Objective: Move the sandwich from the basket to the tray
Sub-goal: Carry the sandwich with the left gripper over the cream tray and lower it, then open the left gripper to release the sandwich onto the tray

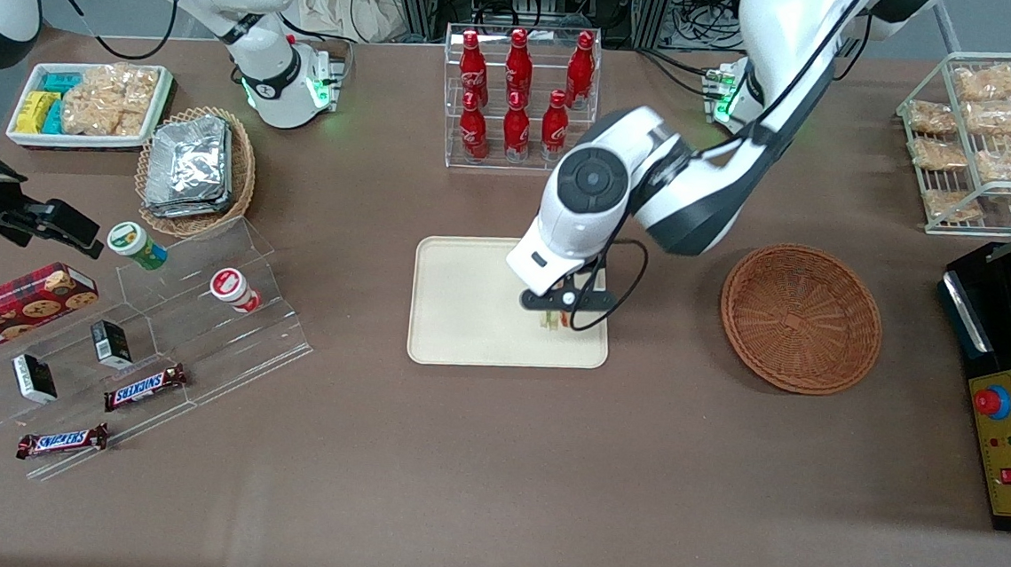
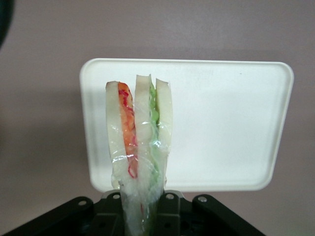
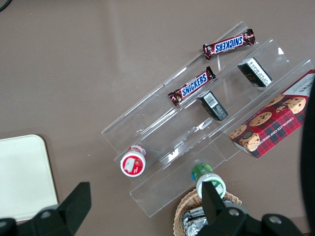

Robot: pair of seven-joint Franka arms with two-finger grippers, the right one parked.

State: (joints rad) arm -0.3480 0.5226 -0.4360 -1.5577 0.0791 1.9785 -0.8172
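Observation:
My left gripper [image 1: 556, 316] is shut on the sandwich [image 1: 550, 320], a wrapped wedge of white bread with orange-red and green filling, and holds it over the cream tray [image 1: 459, 307], near the tray's corner closest to the reddish-brown basket [image 1: 801, 317]. In the left wrist view the sandwich [image 2: 139, 142] stands upright between the black jaws, with the tray [image 2: 226, 128] under it. I cannot tell whether the sandwich touches the tray. The basket holds nothing.
A rack of red cola bottles [image 1: 518, 98] stands farther from the camera than the tray. A tan basket of foil packets [image 1: 193, 168], a white snack bin [image 1: 86, 103] and a clear stepped stand [image 1: 155, 339] lie toward the parked arm's end. A wire rack [image 1: 982, 143] and black box [image 1: 1010, 381] flank the basket.

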